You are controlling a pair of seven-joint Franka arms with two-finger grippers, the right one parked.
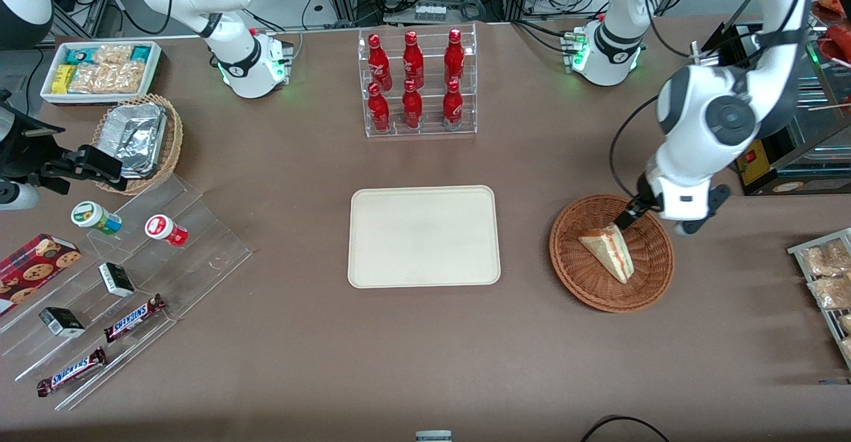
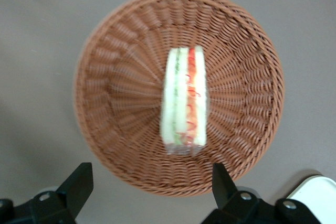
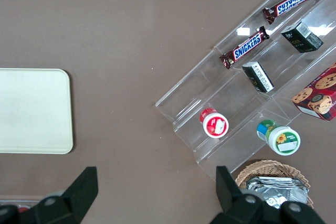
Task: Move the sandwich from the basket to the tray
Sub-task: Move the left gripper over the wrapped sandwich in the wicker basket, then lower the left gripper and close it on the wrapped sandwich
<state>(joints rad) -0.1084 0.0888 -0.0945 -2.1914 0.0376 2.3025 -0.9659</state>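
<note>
The sandwich is a pale bread wedge with red and green filling. It lies in the round reddish-brown wicker basket, toward the working arm's end of the table. In the left wrist view the sandwich lies in the middle of the basket, cut side up. My left gripper hangs open and empty above the basket's rim, on the side farther from the front camera; it also shows in the left wrist view. The cream-white tray lies bare at mid-table beside the basket; its corner shows in the wrist view.
A clear rack of red bottles stands farther from the front camera than the tray. A stepped acrylic stand with snacks, a tan basket of foil trays and a white snack bin lie toward the parked arm's end. Bagged snacks lie at the working arm's end.
</note>
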